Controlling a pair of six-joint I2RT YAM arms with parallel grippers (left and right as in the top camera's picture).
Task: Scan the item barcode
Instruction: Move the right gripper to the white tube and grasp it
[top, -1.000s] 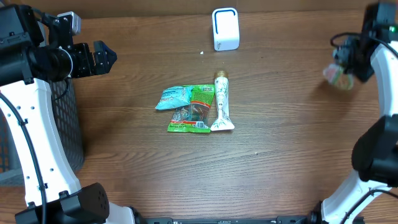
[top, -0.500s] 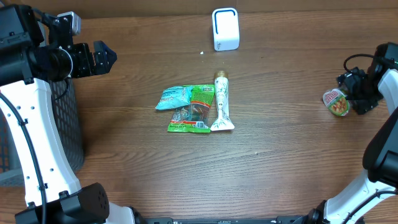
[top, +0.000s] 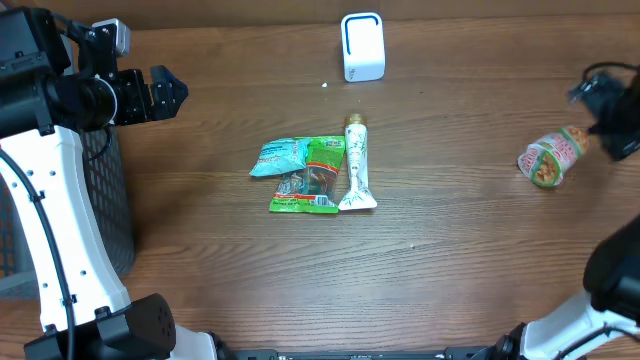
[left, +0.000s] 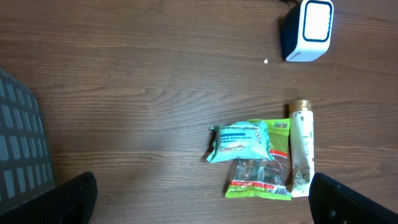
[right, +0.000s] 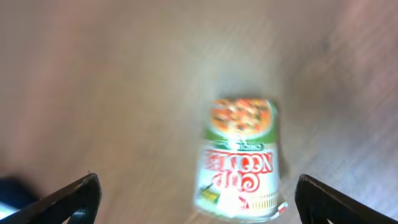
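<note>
- Two tools hang with fingers wide apart, holding nothing: the left tool (top: 176, 90) by the dark mesh basket (top: 110, 200), the right tool (right: 198, 180) near the round green-and-red noodle cup (top: 548, 159).
- That cup lies on its side on the brown wooden desk (top: 200, 260), close to the right edge and well apart from the small white box scanner (top: 362, 46).
- It is round, so it could roll, maybe off the desk.
- One bump from the right tool could start that.
- If the barcode faces away, the scanner may not read it.
</note>
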